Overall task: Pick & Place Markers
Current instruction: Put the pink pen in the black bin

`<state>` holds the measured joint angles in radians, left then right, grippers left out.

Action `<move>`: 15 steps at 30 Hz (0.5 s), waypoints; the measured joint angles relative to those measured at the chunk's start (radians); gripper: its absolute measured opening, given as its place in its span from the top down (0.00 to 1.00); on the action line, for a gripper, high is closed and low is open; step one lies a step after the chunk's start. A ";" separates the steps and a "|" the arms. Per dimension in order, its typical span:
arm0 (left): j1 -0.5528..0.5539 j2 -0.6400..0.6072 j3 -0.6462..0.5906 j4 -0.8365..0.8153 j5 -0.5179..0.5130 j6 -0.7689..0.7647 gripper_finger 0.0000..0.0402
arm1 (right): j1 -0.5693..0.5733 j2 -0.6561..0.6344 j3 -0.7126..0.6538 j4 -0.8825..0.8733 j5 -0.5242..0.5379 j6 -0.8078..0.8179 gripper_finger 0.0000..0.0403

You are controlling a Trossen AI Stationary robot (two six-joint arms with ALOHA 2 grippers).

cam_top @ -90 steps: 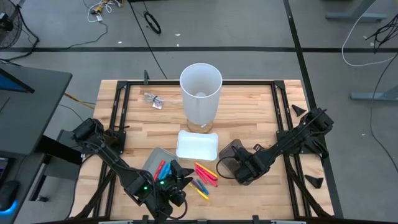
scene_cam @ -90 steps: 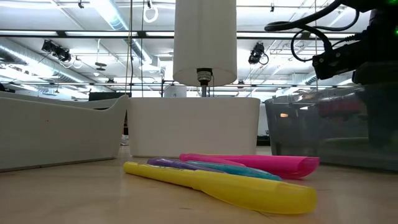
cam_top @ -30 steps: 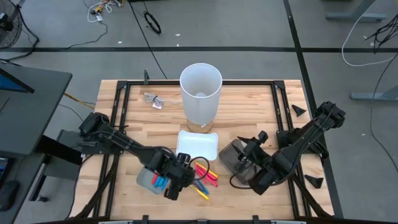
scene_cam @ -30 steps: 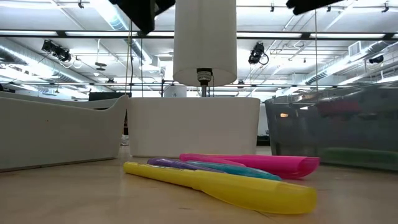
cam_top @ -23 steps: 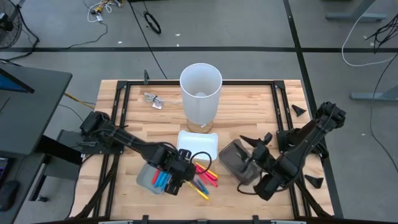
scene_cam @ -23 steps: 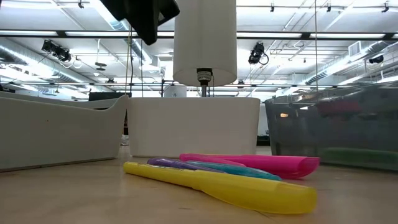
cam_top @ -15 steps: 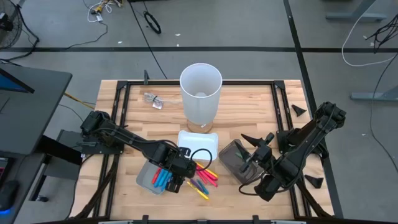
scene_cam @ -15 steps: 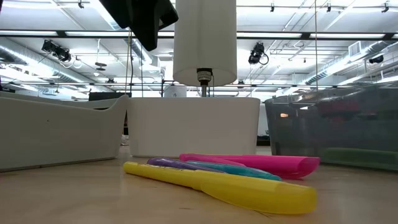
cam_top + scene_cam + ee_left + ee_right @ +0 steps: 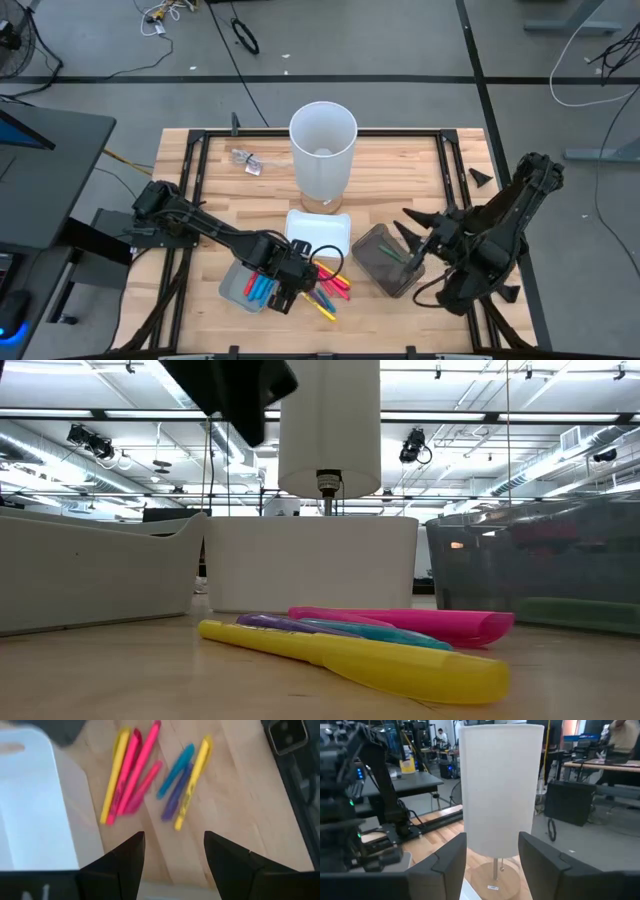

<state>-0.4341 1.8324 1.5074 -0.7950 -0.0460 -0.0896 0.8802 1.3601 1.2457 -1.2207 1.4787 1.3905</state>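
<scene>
Seven markers (image 9: 145, 775) countable only from left wrist view

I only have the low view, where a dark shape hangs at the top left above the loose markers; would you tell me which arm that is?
Observer: That is the left gripper, hovering above the loose markers beside the grey tray.
Operator: Thank you. Is it holding anything?
Observer: No. The left wrist view shows its fingers open and empty, with the markers lying below them.
Operator: And where is the right gripper?
Observer: The right gripper is raised beside the dark bin, open and empty, facing the white lamp.
</scene>
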 joint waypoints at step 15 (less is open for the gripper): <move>0.044 0.075 -0.001 0.103 0.008 0.126 0.48 | 0.043 -0.087 0.000 0.036 -0.065 -0.082 0.55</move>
<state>-0.3902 1.9073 1.5063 -0.6917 -0.0381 0.0368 0.9230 1.2736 1.2457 -1.1847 1.4134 1.3081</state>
